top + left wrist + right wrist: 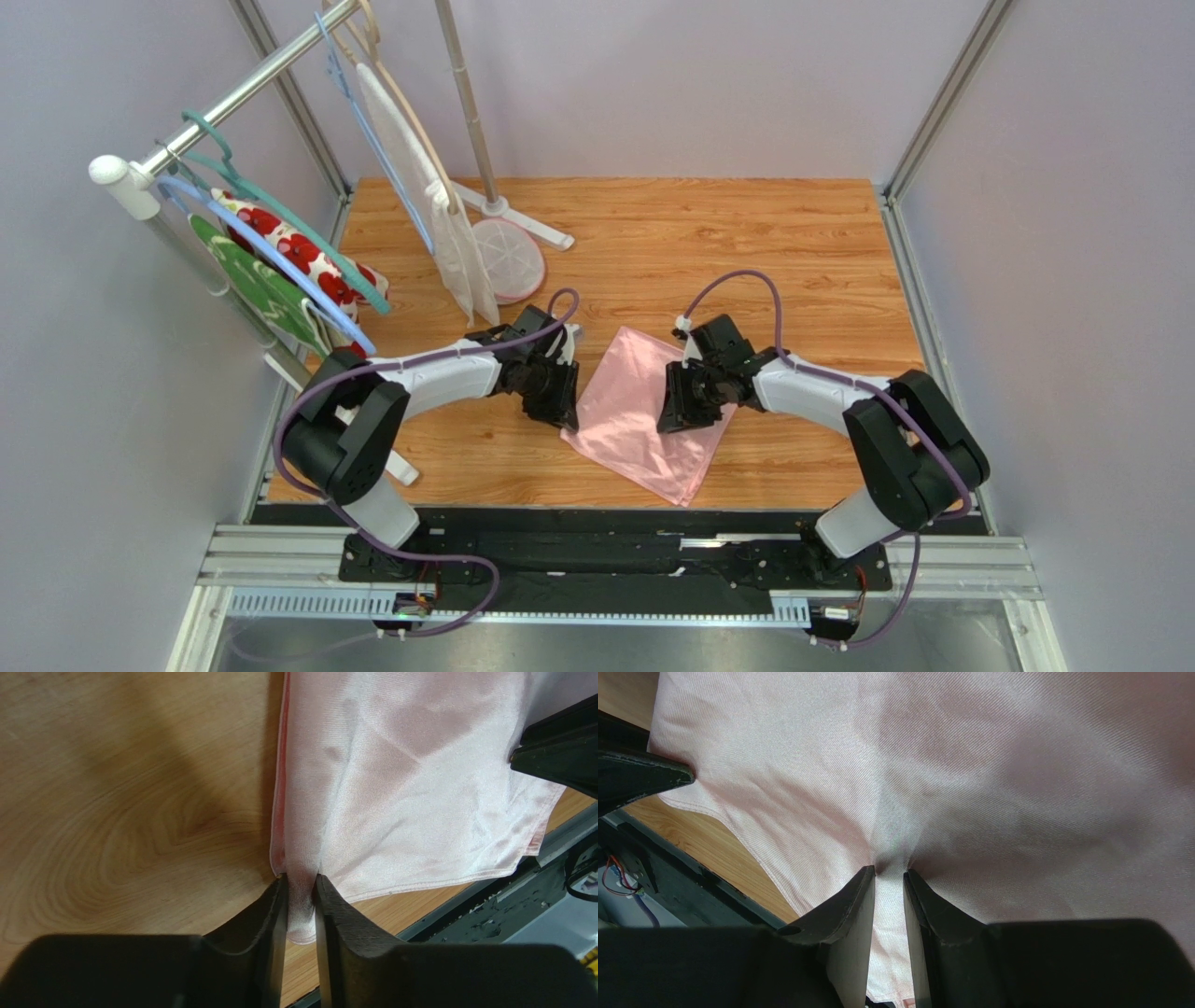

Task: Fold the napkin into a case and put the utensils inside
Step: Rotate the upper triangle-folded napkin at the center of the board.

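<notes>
**Top external view: left claw pinches the pink cloth, right still part open on it, no cutlery to be seen**

Top external view puts the napkin (638,413) low of centre in the frame, lying flat and skewed like a diamond on the wooden table (786,252). The left gripper (558,403) is down on its left edge and the right gripper (683,409) on its right half, the two near each other.

From the left wrist, the jaws stand almost together at the bottom of the frame, with a small tuck of hem nipped between them. Creases fan up and to the right from that pinch. From the right wrist, the jaws are still part open around a pucker of cloth, well inside the sheet rather than at its border. So only the left claw is closed on the napkin.

No case is formed yet, as far as I can judge, and the utensils appear in none of the views.

The risks, as I see them:
- The left hold is only a thin bite near the hem, and the cloth looks slick, so a quick lift could slide it free.
- The right claw sits mid-sheet and may catch only the top of the cloth, so the fold could come out crooked or bunched.
- If the arms pull apart instead of moving together, the sheet would be dragged across the wood rather than folded.
</notes>
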